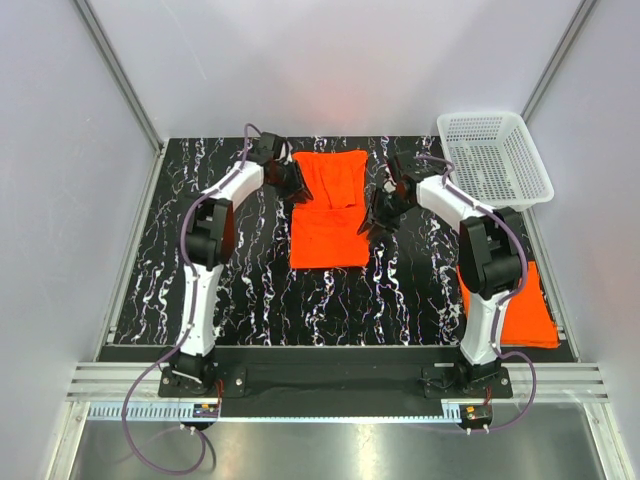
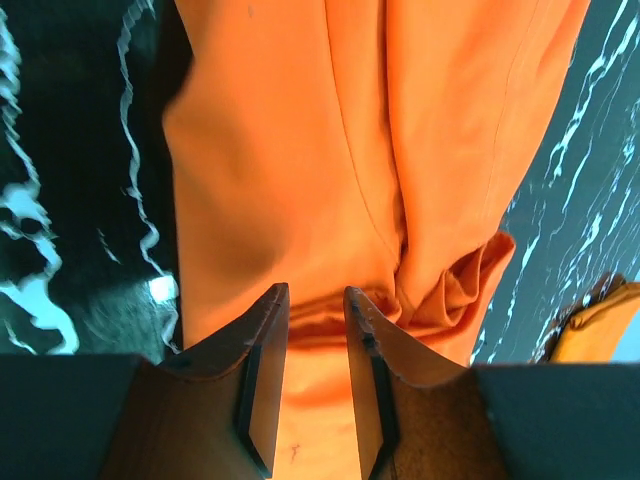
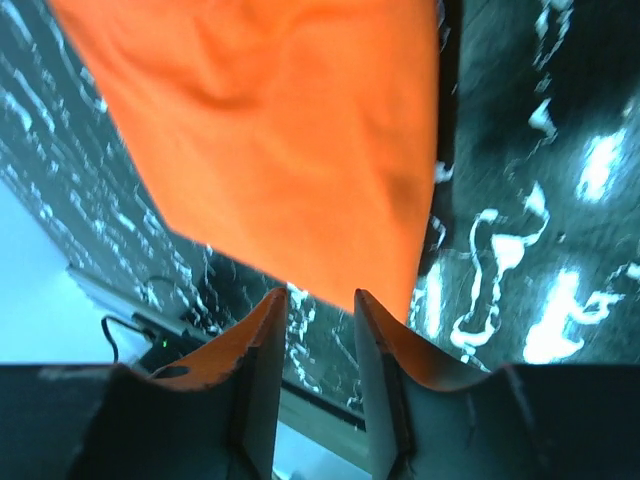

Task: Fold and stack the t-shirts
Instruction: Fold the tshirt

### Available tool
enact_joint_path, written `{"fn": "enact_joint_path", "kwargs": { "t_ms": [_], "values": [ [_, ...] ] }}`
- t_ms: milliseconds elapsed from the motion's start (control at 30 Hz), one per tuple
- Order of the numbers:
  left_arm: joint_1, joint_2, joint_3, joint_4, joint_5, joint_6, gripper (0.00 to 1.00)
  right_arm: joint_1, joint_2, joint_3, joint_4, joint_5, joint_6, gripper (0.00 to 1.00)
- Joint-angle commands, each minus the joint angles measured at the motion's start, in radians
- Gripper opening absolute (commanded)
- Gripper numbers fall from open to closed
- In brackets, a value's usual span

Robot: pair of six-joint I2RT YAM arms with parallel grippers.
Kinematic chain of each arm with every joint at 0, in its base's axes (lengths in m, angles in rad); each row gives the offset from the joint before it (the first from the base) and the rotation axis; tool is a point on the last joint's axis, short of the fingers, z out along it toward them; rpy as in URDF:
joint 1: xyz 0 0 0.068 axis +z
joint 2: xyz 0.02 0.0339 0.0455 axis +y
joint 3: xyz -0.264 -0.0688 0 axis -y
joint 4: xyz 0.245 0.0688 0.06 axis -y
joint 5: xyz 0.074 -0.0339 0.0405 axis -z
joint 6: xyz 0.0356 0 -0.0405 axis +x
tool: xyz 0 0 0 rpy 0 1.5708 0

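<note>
Orange t-shirt (image 2: 330, 150) apparently under left hand (image 2: 315, 295).

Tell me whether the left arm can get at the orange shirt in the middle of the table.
Probably yes: the left tool sits right at the t-shirt's left edge, its jaws parted, with nothing between it and the cloth.

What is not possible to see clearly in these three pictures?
- Top view: the right arm covers part of the right t-shirt; its layers cannot be counted.
- Left wrist view: cloth of the middle t-shirt fills the gap of the left gripper; grip unclear.
- Right wrist view: blurred; the middle t-shirt is cut off by the top edge.
</note>
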Motion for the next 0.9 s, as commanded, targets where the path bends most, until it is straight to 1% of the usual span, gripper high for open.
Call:
{"fn": "enact_joint_path", "kwargs": {
  "t_ms": [0, 33, 67, 133, 167, 233, 267, 300, 333, 367, 400, 433, 467, 500, 667, 767, 867],
  "values": [
    [0.003, -0.037, 0.034, -0.02, 0.018, 0.022, 0.34, 0.009, -0.101, -0.03, 0.028, -0.085, -0.029, 0.41],
    [-0.002, -0.064, 0.013, -0.02, 0.003, 0.029, 0.34, 0.009, -0.106, -0.038, 0.029, -0.092, -0.039, 0.42],
    [-0.002, -0.13, -0.039, -0.022, -0.002, 0.034, 0.35, 0.009, -0.104, -0.053, 0.031, -0.114, -0.044, 0.44],
    [-0.011, -0.201, -0.103, -0.02, -0.009, 0.04, 0.35, 0.009, -0.086, -0.064, 0.048, -0.166, -0.049, 0.44],
    [-0.016, -0.267, -0.177, -0.02, -0.006, 0.042, 0.35, 0.009, -0.078, -0.07, 0.051, -0.21, -0.046, 0.44],
    [-0.039, -0.319, -0.251, -0.017, 0.013, 0.037, 0.35, 0.011, -0.06, -0.091, 0.078, -0.258, -0.033, 0.38],
    [-0.048, -0.356, -0.318, -0.014, 0.02, 0.035, 0.35, 0.011, -0.055, -0.097, 0.088, -0.264, -0.033, 0.35],
    [-0.06, -0.37, -0.349, -0.011, 0.023, 0.038, 0.35, 0.009, -0.052, -0.105, 0.097, -0.27, -0.032, 0.31],
    [-0.082, -0.381, -0.38, 0.0, 0.024, 0.043, 0.34, 0.011, -0.043, -0.111, 0.109, -0.272, -0.035, 0.29],
    [-0.086, -0.39, -0.442, 0.01, 0.033, 0.037, 0.34, 0.009, -0.037, -0.124, 0.114, -0.286, -0.042, 0.26],
    [-0.089, -0.388, -0.473, 0.029, 0.05, 0.023, 0.34, 0.009, -0.029, -0.13, 0.118, -0.289, -0.047, 0.24],
    [-0.086, -0.387, -0.504, 0.07, 0.072, 0.0, 0.34, 0.009, -0.017, -0.137, 0.123, -0.286, -0.052, 0.19],
    [-0.086, -0.375, -0.545, 0.084, 0.075, -0.006, 0.33, 0.008, -0.014, -0.16, 0.124, -0.274, -0.059, 0.18],
    [-0.083, -0.364, -0.558, 0.092, 0.076, -0.008, 0.33, 0.006, -0.009, -0.174, 0.132, -0.268, -0.064, 0.18],
    [-0.063, -0.345, -0.61, 0.06, 0.026, 0.086, 0.32, -0.017, 0.011, -0.263, 0.141, -0.195, -0.107, 0.18],
    [-0.062, -0.423, -0.636, 0.032, 0.021, 0.12, 0.34, -0.023, -0.011, -0.309, 0.141, -0.175, -0.11, 0.19],
    [-0.068, -0.516, -0.662, 0.032, 0.061, 0.115, 0.38, -0.021, -0.084, -0.331, 0.134, -0.149, -0.112, 0.2]
  ]
}}
